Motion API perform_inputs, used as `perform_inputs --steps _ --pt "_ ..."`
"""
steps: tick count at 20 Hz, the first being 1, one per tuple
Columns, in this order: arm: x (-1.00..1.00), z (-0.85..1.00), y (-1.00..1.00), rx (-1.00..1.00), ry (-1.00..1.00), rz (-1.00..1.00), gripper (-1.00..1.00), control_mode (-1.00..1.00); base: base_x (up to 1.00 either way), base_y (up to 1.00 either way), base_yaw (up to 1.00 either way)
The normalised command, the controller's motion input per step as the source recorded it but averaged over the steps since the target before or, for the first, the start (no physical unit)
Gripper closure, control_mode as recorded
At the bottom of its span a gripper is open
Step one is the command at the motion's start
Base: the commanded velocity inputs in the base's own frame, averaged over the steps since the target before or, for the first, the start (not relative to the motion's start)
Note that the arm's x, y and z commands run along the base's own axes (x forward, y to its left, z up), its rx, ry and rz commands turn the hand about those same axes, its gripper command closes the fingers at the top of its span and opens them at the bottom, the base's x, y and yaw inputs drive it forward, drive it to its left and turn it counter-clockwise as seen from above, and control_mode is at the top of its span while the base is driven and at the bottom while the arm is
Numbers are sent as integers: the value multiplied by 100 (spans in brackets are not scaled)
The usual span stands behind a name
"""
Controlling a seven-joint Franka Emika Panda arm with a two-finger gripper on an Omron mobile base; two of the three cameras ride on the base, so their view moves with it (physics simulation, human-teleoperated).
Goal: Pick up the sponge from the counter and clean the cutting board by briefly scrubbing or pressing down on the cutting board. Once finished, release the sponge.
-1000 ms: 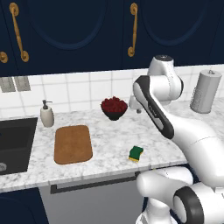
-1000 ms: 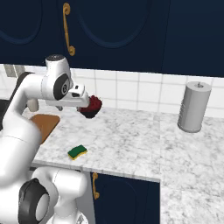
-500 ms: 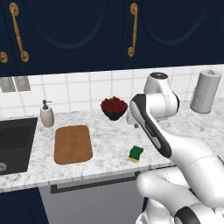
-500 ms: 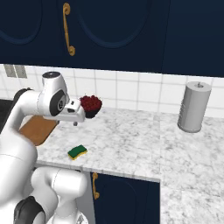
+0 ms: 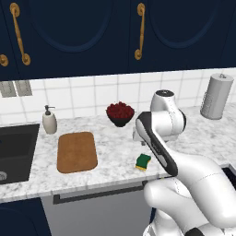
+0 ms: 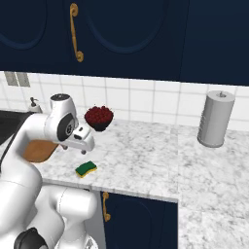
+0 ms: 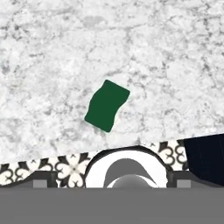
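Kitchen counter (image 5: pixel 115 152), white marble with grey veins, under navy cabinets and a white tiled wall.

Item 1: sponge (image 5: pixel 143 161), green top over yellow base, lying flat close to the counter's front edge, untouched. Seen from above in the hand view (image 7: pixel 107 105) it lies skewed, corners off-square to the frame.

Item 2: gripper (image 6: pixel 83 142), hanging above the sponge, apart from it; the fingers themselves are poorly shown, but the jaws appear spread wide, holding nothing.

Item 3: cutting board (image 5: pixel 76 151), brown wood, toward the sink end of the counter, well apart from the sponge.

Item 4: bowl of red fruit (image 5: pixel 120 113) near the back edge; soap dispenser (image 5: pixel 49 120) beside the sink (image 5: pixel 14 150); paper towel roll (image 5: pixel 216 96) at the far end.

Risks, as judged: the skewed sponge may be pinched across its corners and twist free; a descent off-centre could nudge it over the front edge; pressing too deep would jam the fingertips on marble.
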Motion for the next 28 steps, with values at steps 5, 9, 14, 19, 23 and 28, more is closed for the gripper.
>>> perform_inputs --steps 5,9,14,19,23,28 --pt "0 -44 0 0 7 -12 -100 -100 0 0 0" --pt "0 -45 0 1 5 -12 -100 -100 0 0 0" --pt "1 -33 0 0 6 -7 -100 -100 0 0 0" --pt "17 -25 0 0 1 -4 -100 -100 0 0 0" --pt "29 -28 0 0 0 -4 -100 -100 0 0 0" --pt "15 -28 0 0 0 -2 -100 -100 0 0 0"
